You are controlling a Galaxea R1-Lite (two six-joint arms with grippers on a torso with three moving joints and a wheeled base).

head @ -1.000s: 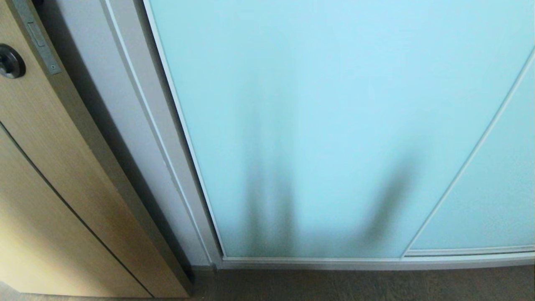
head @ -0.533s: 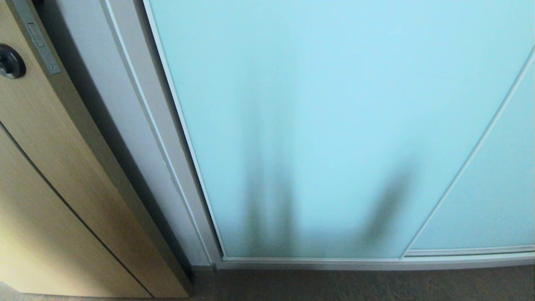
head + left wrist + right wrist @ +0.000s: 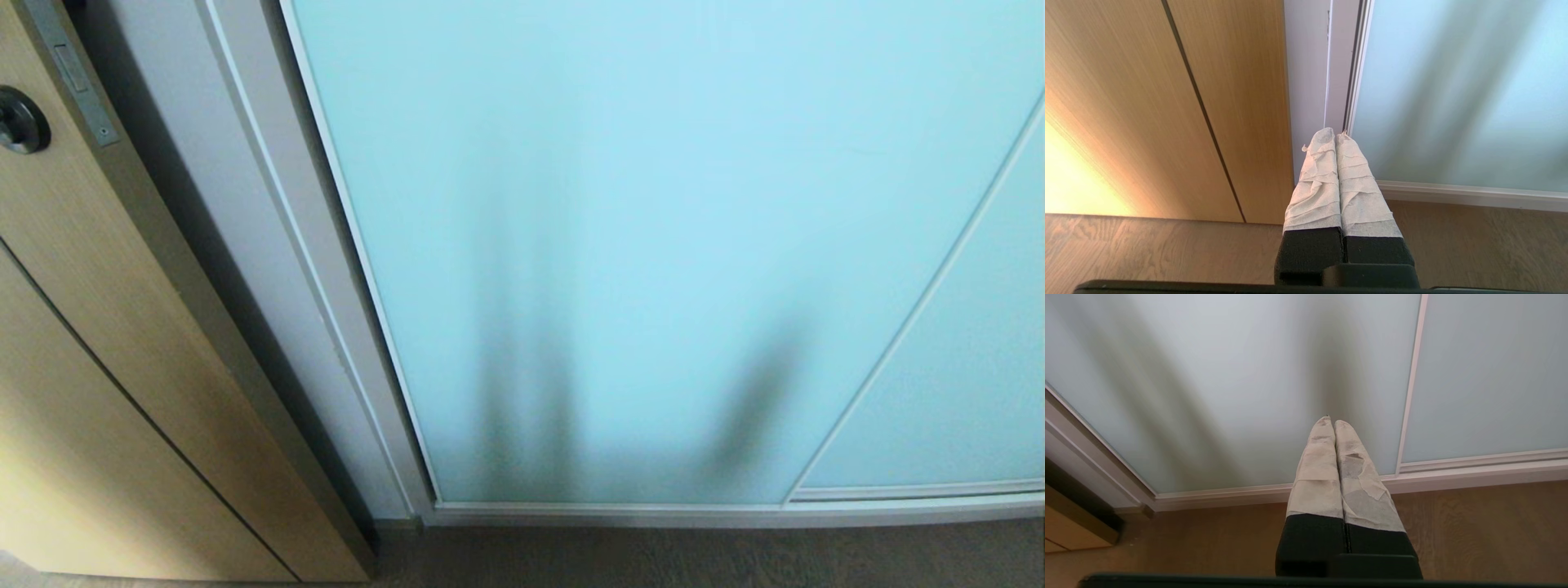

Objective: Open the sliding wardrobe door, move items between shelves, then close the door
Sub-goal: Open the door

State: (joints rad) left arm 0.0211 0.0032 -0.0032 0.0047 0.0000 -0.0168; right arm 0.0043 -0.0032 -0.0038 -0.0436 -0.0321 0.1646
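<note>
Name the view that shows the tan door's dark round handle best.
Head view: only there does the dark round handle appear, at the picture's left edge. Left wrist shows the tan door without it; right wrist only a corner.

1. A tan wood-grain door (image 3: 98,327) stood at the left, with a dark vertical groove running down its face.
2. A dark round handle (image 3: 20,121) sat near its upper edge, beside a grey metal latch plate (image 3: 73,73).
3. A pale grey-white jamb (image 3: 245,269) ran between the wood door and the glazed panel beside it.
4. A slim white bottom rail (image 3: 735,514) ran along the base of the glazing, touching the floor.
5. The floor (image 3: 1147,249) was wood-grain board, brown to grey-brown.
6. Warm yellow light (image 3: 1073,183) fell across the lower part of the wood door.
7. Soft dark shadows lay on the glazing.
</note>
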